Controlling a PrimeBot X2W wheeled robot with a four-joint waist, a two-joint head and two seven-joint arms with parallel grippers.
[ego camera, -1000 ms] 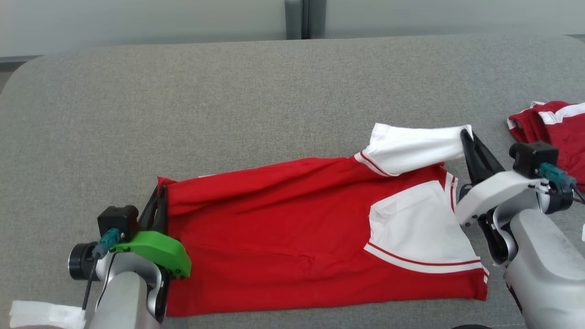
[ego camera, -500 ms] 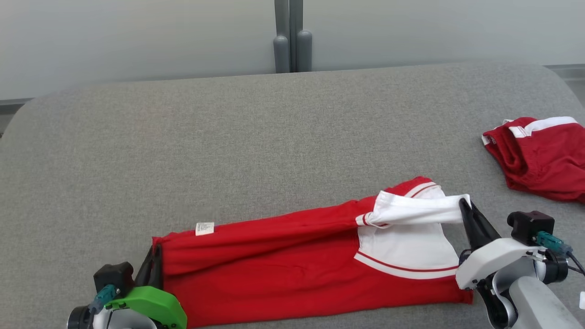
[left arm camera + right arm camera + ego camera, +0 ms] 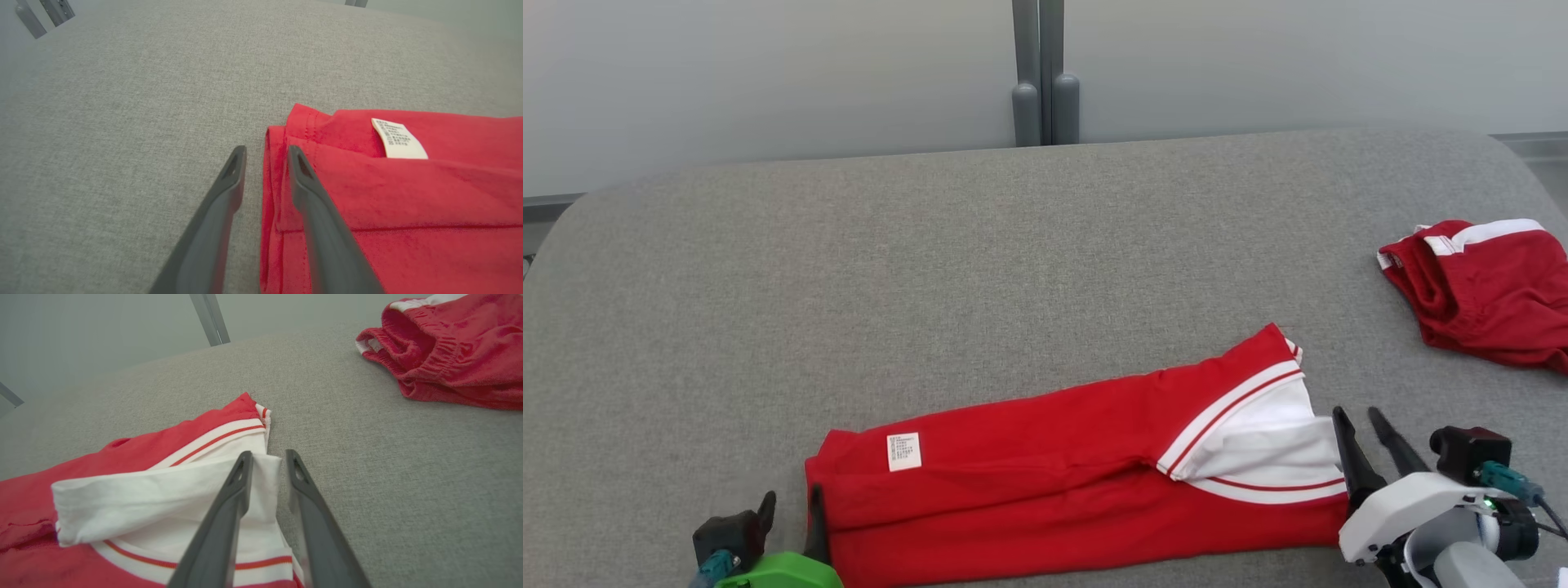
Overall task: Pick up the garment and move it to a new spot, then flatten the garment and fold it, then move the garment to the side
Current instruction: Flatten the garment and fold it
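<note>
The garment (image 3: 1045, 482), red with white sleeve panels and a white label, lies folded into a long band near the front edge of the grey padded surface (image 3: 931, 269). My left gripper (image 3: 791, 505) stands open at its left end; in the left wrist view the gripper (image 3: 265, 152) has the red hem (image 3: 273, 171) lying in its gap, one finger over the cloth. At the right end my right gripper (image 3: 1360, 420) is open. The right wrist view shows that gripper (image 3: 269, 455) straddling the edge of the white sleeve (image 3: 163, 486), which rests on the garment.
A second red piece of clothing (image 3: 1486, 294) with a white band lies crumpled at the far right, also in the right wrist view as a red heap (image 3: 449, 355). Grey posts (image 3: 1045, 82) stand against the wall behind the surface.
Both grippers went from shut on the garment's ends to open. The lifted far edge and white sleeve came down over the front half, label now on top. The head camera tilted.
</note>
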